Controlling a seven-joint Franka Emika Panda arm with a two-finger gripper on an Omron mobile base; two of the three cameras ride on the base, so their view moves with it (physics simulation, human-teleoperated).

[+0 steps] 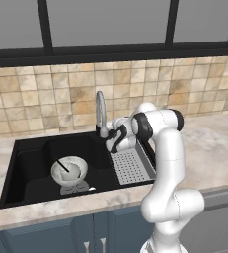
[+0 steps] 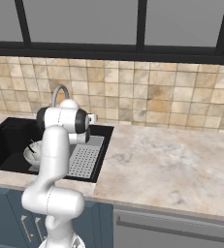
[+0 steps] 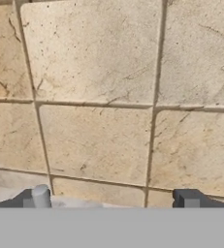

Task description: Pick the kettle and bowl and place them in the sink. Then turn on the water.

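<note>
The black sink [image 1: 29, 160] lies at the left. On its floor stands the whitish bowl [image 1: 69, 171], and the silvery kettle [image 1: 71, 170] seems to sit inside it, its thin black handle slanting across. In the right base view the arm hides most of the bowl [image 2: 31, 153]. My gripper [image 1: 108, 138] hovers over the sink's back right corner, right beside the base of the silver gooseneck faucet [image 1: 100, 109]. It faces the tiled wall. In the hand view the gripper [image 3: 112, 200] is open, its fingertips [image 3: 39, 197] far apart with nothing between them. I see no water stream.
A grey perforated drain tray [image 1: 131, 166] fills the right part of the sink beneath my arm. Marble counter [image 2: 167, 160] stretches to the right. Beige wall tiles [image 3: 99, 140] stand close ahead of the hand, with a dark-framed window above.
</note>
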